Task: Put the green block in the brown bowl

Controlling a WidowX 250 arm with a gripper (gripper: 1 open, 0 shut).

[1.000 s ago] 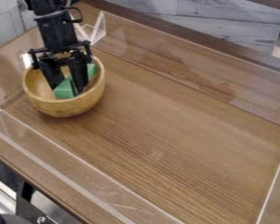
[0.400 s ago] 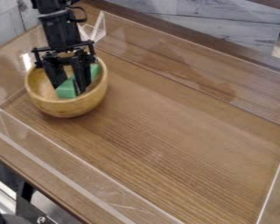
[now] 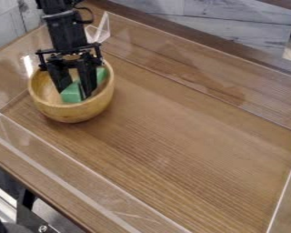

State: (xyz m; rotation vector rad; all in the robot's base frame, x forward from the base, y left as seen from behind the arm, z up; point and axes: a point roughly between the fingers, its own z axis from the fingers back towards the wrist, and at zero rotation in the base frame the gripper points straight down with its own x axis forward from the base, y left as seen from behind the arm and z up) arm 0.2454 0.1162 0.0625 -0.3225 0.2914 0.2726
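Observation:
The brown bowl [image 3: 65, 113] sits at the left of the wooden table. The green block [image 3: 97, 74] leans inside it, its lower end down in the bowl and its upper end near the far-right rim. My black gripper [image 3: 73, 89] reaches down into the bowl from above. Its two fingers are shut on the green block, and green shows between them. The fingers hide part of the block and the bottom of the bowl.
The wooden table [image 3: 185, 127] is ringed by low clear plastic walls [image 3: 63, 164]. A clear panel [image 3: 102, 27] stands just behind the bowl. A marble-look wall [image 3: 233, 23] runs along the back.
The bowl and the gripper inside it have crept slightly to the right. The grip on the green block looks the same.

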